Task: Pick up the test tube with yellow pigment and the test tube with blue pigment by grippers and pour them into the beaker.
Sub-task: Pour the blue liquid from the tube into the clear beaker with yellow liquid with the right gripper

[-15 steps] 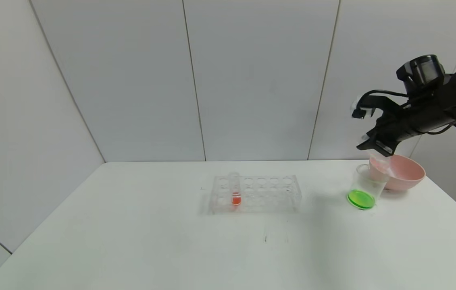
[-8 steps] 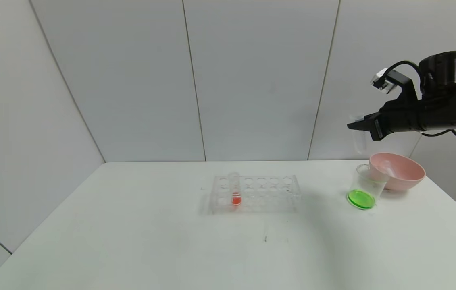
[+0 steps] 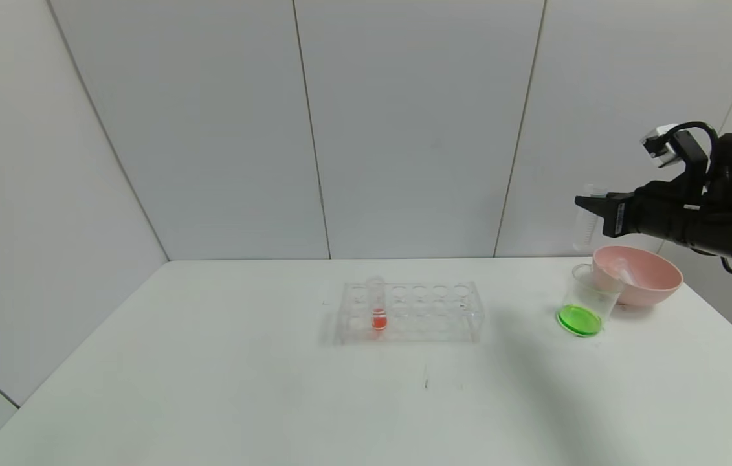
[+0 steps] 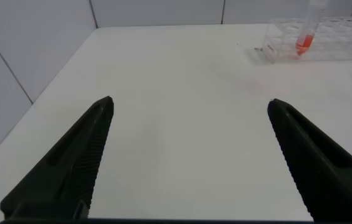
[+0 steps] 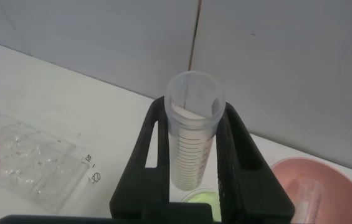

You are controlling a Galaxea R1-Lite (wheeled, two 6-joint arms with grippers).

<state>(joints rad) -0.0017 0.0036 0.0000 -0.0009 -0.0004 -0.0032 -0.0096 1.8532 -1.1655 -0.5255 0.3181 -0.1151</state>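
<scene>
The right gripper (image 3: 589, 210) hung above the beaker (image 3: 589, 299) near the tabletop's far right corner — jaws clamped on an emptied tube (image 3: 587, 223), green liquid below. Pouring looked finished; the pink bowl (image 3: 654, 285) probably awaited it. Left gripper (image 4: 188, 162) idled, jaws wide.
</scene>
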